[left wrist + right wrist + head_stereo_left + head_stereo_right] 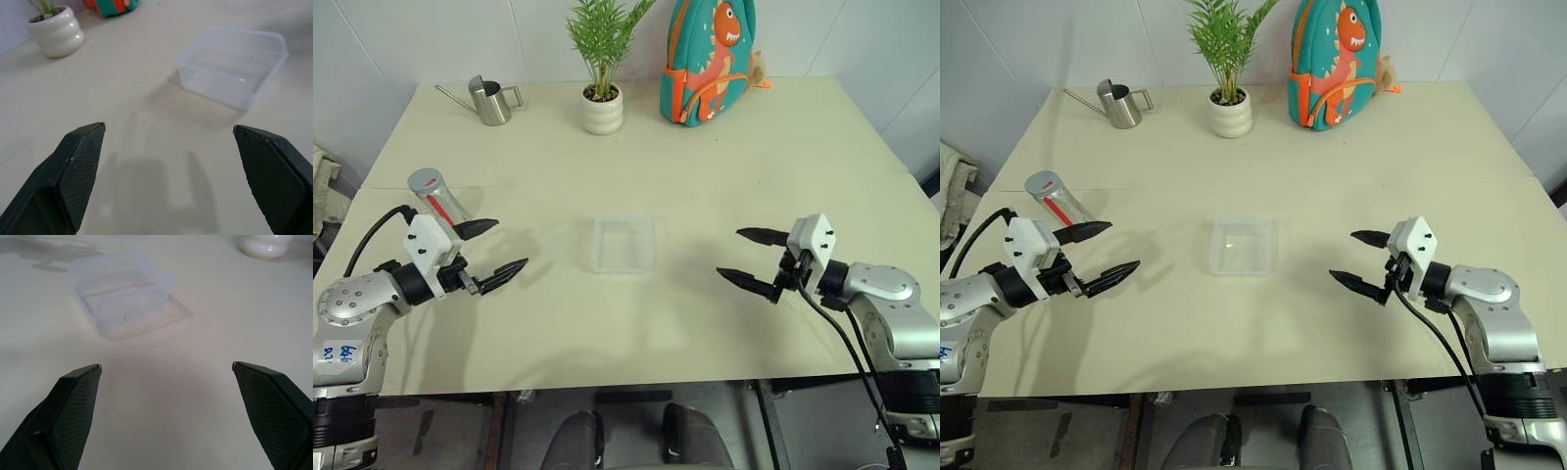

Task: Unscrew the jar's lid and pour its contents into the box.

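1. We find the jar (1056,201) near the left edge of the bench (724,166), upright, with its lid (1042,183) on; it stands just behind the left gripper (1102,253) and nothing grips it.
2. The box (1243,245) sits at the middle of the bench, between the two arms; we can see that nothing lies in it.
3. We judge the task to be at its first step: the jar is not yet grasped and the lid not yet unscrewed.
4. The left gripper's fingers (80,169) stand wide apart and hold nothing; the right gripper (754,259) likewise has its fingers (73,404) spread wide on nothing, pointing toward the box.
5. The next move, in our judgement, calls for the left gripper to turn back to the jar and close on its body, leaving the lid free for the right gripper.
6. At the far edge stand a steel watering can (490,100), a potted plant (603,98) and a dinosaur backpack (708,61), all well apart from the work; nothing blocks the way from jar to box.
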`<action>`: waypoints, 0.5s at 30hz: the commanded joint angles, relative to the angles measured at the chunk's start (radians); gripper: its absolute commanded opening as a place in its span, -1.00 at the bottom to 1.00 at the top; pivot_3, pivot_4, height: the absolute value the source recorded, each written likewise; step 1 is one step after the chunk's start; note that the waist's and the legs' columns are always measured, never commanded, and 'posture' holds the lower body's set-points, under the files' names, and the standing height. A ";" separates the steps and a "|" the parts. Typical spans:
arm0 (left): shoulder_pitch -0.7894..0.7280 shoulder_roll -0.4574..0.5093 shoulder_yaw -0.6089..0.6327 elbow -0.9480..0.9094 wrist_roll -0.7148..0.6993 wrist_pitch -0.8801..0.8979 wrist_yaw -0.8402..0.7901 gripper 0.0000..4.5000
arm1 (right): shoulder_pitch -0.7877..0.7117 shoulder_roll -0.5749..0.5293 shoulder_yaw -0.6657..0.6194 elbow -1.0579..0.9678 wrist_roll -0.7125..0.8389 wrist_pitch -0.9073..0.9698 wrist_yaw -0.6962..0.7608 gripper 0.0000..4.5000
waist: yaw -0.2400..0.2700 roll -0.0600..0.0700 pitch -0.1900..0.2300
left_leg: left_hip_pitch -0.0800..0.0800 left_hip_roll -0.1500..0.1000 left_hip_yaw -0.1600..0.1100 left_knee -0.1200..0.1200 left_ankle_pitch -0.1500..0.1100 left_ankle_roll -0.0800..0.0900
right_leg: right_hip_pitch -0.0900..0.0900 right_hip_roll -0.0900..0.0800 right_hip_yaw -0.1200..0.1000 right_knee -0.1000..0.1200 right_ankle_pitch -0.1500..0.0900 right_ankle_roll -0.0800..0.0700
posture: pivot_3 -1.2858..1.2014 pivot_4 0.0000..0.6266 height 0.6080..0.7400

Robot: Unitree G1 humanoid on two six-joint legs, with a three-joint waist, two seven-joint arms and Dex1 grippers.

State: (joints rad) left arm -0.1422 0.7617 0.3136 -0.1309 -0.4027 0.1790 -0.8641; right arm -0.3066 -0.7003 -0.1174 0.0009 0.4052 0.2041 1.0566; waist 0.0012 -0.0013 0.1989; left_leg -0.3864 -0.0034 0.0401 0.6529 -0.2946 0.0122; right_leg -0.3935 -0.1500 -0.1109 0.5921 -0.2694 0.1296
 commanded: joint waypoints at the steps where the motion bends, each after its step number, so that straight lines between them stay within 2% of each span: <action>1: 0.030 0.013 0.038 -0.062 -0.024 0.013 0.004 0.98 | -0.046 0.007 0.009 -0.011 0.013 -0.010 0.015 1.00 | -0.001 0.000 0.000 | 0.000 0.000 0.000 0.000 0.000 0.000 | 0.000 0.000 0.000 0.000 0.000 0.000 | 0.03 -0.52 1.00; 5: 0.144 -0.001 0.098 -0.148 -0.054 0.083 0.034 0.98 | -0.167 0.060 0.069 0.068 -0.001 -0.032 0.048 1.00 | -0.019 0.000 0.000 | 0.003 0.003 0.000 0.000 0.000 0.000 | 0.000 0.001 0.003 0.000 0.002 -0.002 | 0.03 -0.52 1.00; 7: 0.208 -0.038 0.143 -0.192 -0.050 0.094 0.094 0.98 | -0.218 0.083 0.095 0.083 0.003 -0.033 0.074 1.00 | -0.018 0.000 0.000 | 0.003 0.003 0.000 0.000 0.000 0.000 | -0.001 0.001 0.003 0.001 0.002 -0.002 | 0.03 -0.52 1.00; 12: 0.390 -0.246 0.270 -0.366 0.016 0.109 0.372 0.98 | -0.349 0.183 0.152 0.090 0.042 0.004 0.116 1.00 | -0.024 -0.002 0.000 | 0.002 0.003 0.000 0.000 -0.001 0.000 | -0.001 0.001 0.004 -0.001 0.003 -0.002 | 0.03 -0.52 1.00; 15: 0.396 -0.372 0.306 -0.438 0.054 0.143 0.569 0.98 | -0.442 0.260 0.189 0.108 0.056 0.027 0.129 1.00 | -0.024 -0.002 0.000 | 0.001 0.003 -0.001 0.001 -0.002 0.000 | -0.002 0.001 0.004 -0.001 0.003 -0.002 | 0.03 -0.52 1.00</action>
State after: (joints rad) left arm 0.2534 0.4032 0.5766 -0.5089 -0.3696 0.3167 -0.3871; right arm -0.7109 -0.4600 0.0625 0.1316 0.4286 0.2235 1.1759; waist -0.0223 -0.0034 0.1988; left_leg -0.3852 0.0001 0.0388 0.6552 -0.2970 0.0124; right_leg -0.3952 -0.1486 -0.1066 0.5927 -0.2666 0.1275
